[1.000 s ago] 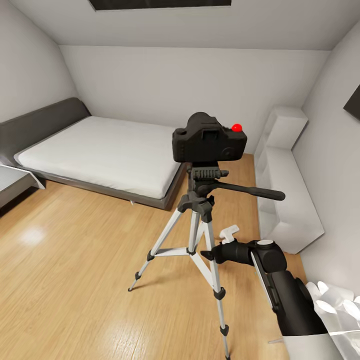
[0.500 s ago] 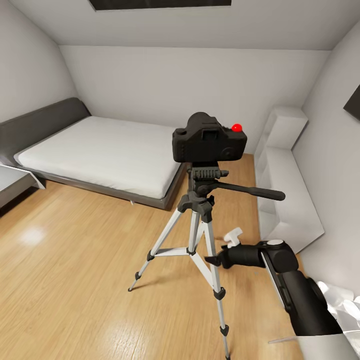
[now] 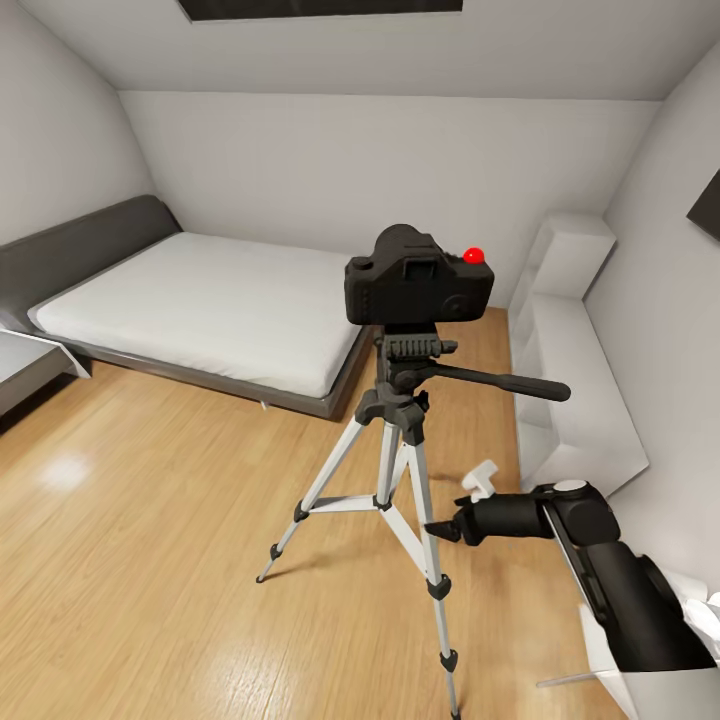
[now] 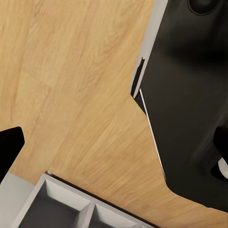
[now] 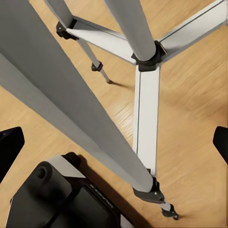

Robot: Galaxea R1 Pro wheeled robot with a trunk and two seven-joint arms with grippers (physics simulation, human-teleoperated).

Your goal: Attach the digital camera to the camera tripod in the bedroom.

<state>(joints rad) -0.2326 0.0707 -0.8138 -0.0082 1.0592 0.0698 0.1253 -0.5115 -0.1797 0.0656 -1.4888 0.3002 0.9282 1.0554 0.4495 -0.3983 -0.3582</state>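
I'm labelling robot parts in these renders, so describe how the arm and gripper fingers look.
The right arm is glossy black with rounded segments, a white-capped round joint and a thin white line along its length; a small white tab sticks up near the wrist. In both wrist views the fingertips are plain black, blunt wedges. No cables or markings show.

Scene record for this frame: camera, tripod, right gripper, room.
digital camera: sits on top of the tripod head, red button up
camera tripod: upright on the wood floor, legs spread, pan handle toward the shelf side
right gripper: low beside a tripod leg, holding nothing, fingertips wide apart in the wrist view
room: bed, white shelf unit
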